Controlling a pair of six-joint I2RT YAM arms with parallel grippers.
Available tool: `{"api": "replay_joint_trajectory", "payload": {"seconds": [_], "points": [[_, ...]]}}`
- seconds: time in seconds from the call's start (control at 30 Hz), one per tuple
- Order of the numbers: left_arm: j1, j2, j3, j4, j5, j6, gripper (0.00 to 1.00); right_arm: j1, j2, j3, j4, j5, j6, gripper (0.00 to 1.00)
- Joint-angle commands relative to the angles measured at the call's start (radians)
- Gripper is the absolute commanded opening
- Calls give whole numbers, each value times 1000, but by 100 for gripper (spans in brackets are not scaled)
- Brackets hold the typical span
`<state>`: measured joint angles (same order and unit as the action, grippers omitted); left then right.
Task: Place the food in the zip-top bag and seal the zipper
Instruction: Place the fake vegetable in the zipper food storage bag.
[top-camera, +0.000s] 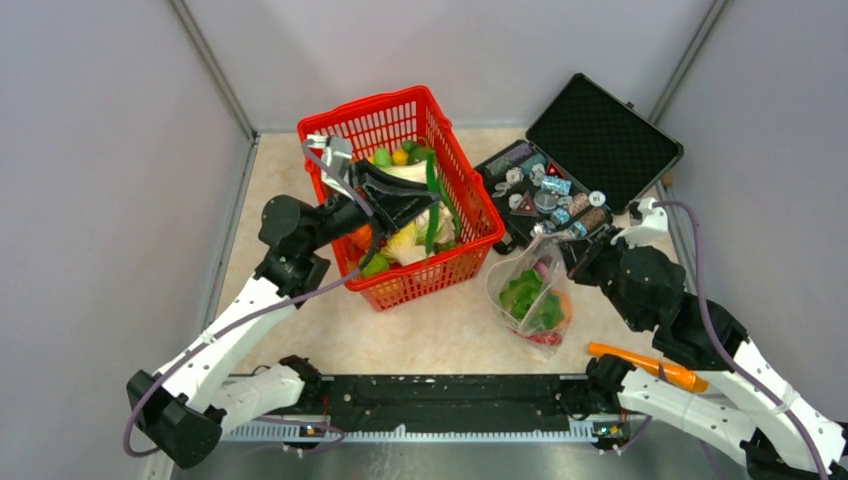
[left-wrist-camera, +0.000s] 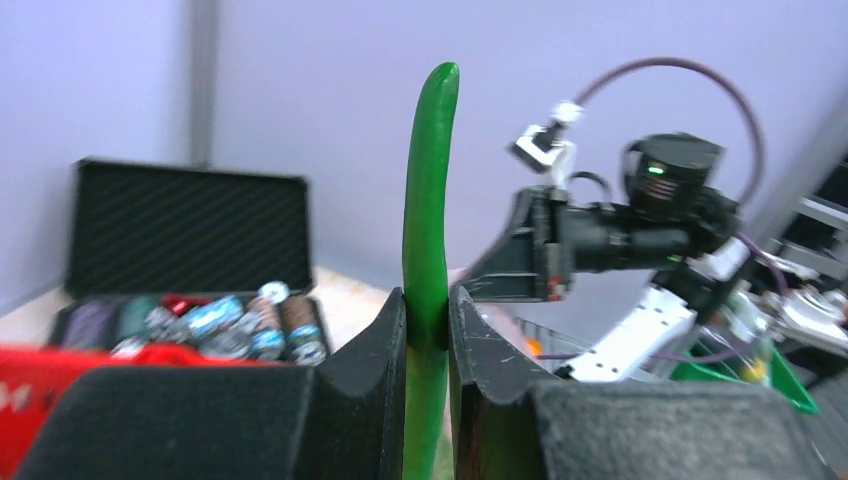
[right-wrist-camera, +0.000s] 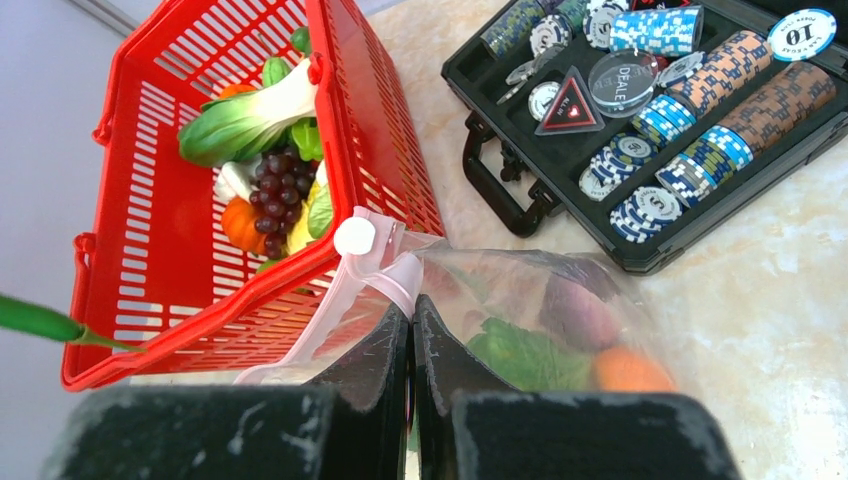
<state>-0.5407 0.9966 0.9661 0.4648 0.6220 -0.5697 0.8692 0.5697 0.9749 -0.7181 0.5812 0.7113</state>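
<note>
Left claw grips green pod; right claw pinches zip-top bag.

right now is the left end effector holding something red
No, the left end effector is clamped on a long green pod that stands upright in its grip.

Quick tally from what I can see: two robot arms, the left arm and right arm, one red basket, one clear zip-top bag, one open black case, one long green pod, one grape bunch.
</note>
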Motion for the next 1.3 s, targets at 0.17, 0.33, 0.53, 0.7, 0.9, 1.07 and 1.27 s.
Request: {"api": "replay_joint_trajectory", "payload": {"seconds": [0.17, 0.33, 0.53, 0.7, 0.9, 1.07, 1.27], "points": [[-193, 79, -20, 455, 85, -18, 0, -4, 6, -4, 76, -30, 13, 0], [-256, 135, -25, 604, 95, -36, 0, -5, 4, -6, 82, -37, 16, 0], [-335, 232, -48, 808, 54, -15, 0, -6, 5, -3, 90, -42, 14, 0], [-390, 341, -62, 1020, -19, -18, 0, -6, 4, 3, 87, -43, 11, 0], [-425, 430, -55, 1131, -80, -11, 0, -6, 1, 13, 77, -39, 10, 0], [-455, 498, -59, 1121, -115, 86, 0, -5, 0, 16, 84, -45, 7, 0], [-500, 612, -53, 1155, -123, 235, 0, -5, 1, 20, 94, -57, 7, 0]]}}
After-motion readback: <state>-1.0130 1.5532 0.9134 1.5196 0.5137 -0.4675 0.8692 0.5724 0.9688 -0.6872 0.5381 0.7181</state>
